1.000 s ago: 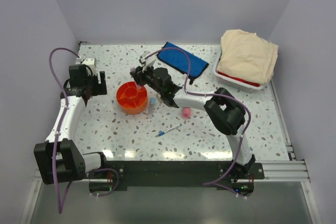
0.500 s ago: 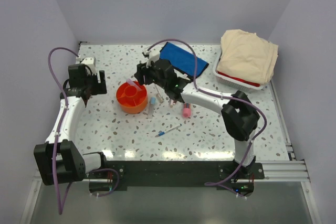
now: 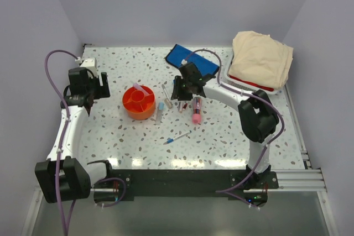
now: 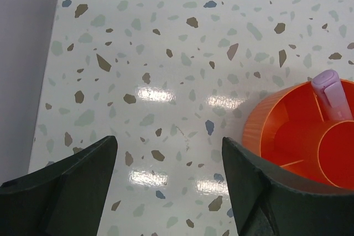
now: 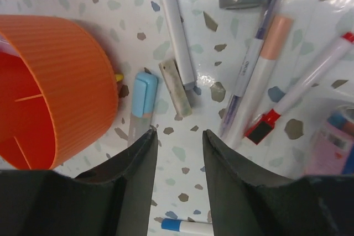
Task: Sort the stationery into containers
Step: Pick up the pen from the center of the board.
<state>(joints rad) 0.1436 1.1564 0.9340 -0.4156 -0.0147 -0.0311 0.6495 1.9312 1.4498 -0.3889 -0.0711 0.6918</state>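
Leans in ribbed round orange plastic tub (image 3: 139,114) on glossy speckled tabletop (image 3: 121,136): smooth lilac marker (image 4: 332,95), rounded end up. Left jaws apart, right jaws apart, both empty.

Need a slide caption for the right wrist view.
Open right gripper over loose pens beside the orange tub.

Orange tub (image 5: 83,81), lilac marker (image 4: 331,93) upright inside, stands left of right claw (image 5: 178,132); loose pens (image 5: 260,75) lie flat just ahead of it.
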